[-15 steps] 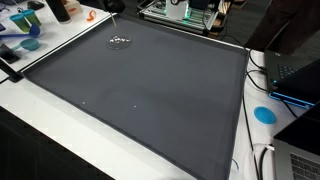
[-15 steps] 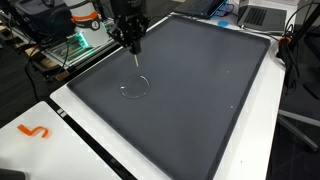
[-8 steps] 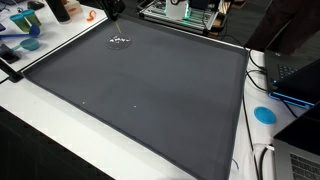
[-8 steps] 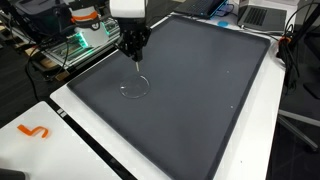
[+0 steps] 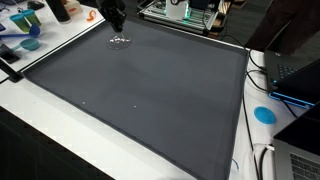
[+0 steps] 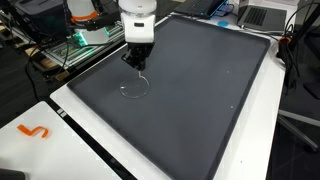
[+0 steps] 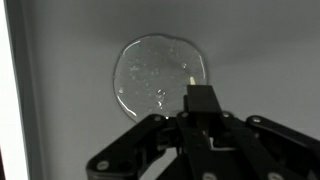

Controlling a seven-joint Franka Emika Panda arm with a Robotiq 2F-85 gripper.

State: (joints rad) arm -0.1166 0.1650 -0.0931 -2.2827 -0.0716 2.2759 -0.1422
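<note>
A round puddle of clear liquid with small bubbles (image 7: 160,72) lies on the dark grey mat (image 5: 150,90), near its far corner in the first exterior view and its left corner in the second. My gripper (image 7: 200,112) hangs right above the puddle (image 6: 138,62) (image 5: 117,17). It is shut on a thin pale stick (image 7: 189,80). The tip points at the puddle's right edge. I cannot tell whether the tip touches the liquid.
The mat lies on a white table (image 6: 60,135). An orange S-shaped piece (image 6: 33,131) lies on the table. A blue disc (image 5: 264,114) and laptops (image 5: 296,72) are to one side. Blue items and bottles (image 5: 30,25) and green-lit equipment (image 6: 78,42) stand beyond the mat.
My gripper has come down toward the puddle with the stick and shifted slightly over the mat. The puddle has not moved.
</note>
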